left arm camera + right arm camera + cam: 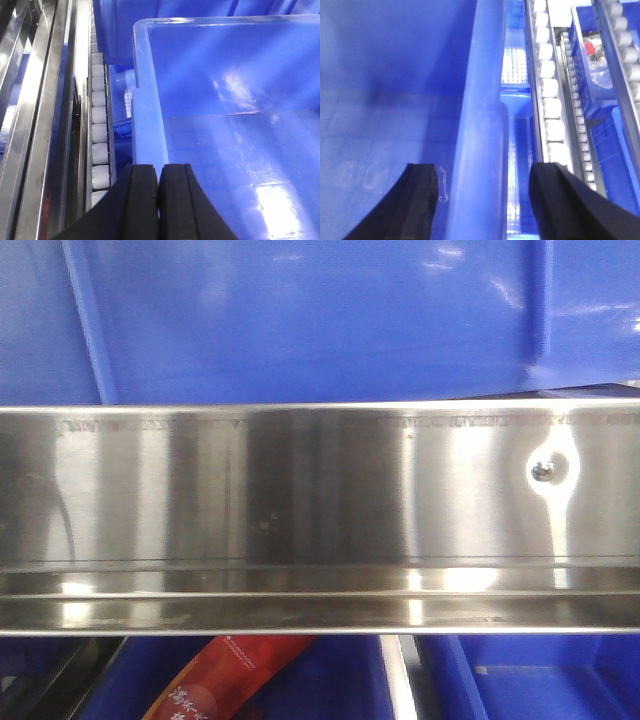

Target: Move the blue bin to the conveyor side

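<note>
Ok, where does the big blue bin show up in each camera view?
Front view: the blue bin fills the top band, above the steel rail.
Left wrist view: the blue bin fills centre and right.
Right wrist view: its inside lies left, its rim runs up the centre, inside the open right gripper.
Shared landmark: white rollers beside the bin, both wrist views.

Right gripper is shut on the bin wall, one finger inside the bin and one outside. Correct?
No. The right gripper is open, not shut; the right wrist view shows its jaws apart, straddling the bin wall, one inside and one outside.
</note>
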Robot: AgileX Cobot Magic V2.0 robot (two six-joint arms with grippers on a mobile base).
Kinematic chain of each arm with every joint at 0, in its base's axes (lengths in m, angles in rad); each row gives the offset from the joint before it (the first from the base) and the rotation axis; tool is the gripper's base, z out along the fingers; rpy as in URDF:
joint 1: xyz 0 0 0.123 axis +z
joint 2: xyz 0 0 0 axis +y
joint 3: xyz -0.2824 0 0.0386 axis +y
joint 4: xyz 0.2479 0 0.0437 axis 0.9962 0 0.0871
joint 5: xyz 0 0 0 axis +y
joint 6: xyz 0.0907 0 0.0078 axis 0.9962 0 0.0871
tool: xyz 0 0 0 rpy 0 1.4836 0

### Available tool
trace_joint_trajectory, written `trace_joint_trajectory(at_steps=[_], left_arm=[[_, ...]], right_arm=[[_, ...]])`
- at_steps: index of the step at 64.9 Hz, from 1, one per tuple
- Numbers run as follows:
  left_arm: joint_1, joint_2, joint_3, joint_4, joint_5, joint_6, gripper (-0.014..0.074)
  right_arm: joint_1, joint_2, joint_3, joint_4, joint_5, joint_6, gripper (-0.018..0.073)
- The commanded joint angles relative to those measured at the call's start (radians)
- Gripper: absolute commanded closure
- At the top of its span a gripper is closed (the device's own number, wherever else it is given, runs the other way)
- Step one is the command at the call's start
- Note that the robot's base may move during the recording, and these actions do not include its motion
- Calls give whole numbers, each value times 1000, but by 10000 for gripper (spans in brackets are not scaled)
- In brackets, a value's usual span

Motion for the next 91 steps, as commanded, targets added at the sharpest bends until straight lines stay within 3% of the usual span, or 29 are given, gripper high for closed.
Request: trace_joint_trajectory(at_steps=[1, 43, 68, 80, 91], left_arm=[[-3, 0, -5, -5, -4, -6, 610], [-3, 0, -5, -5, -4, -6, 610], [-3, 0, -5, -5, -4, -6, 610], [-3, 0, -5, -5, -13, -6, 610], [-3, 0, -5, -5, -102, -6, 610]], right_arm=[[0, 0, 3, 0, -13, 5, 263], [0, 12, 8, -3, -13, 5, 270], [0, 12, 8, -8, -13, 5, 482], [0, 12, 8, -8, -13, -2, 651], [0, 12, 8, -8, -13, -2, 648]])
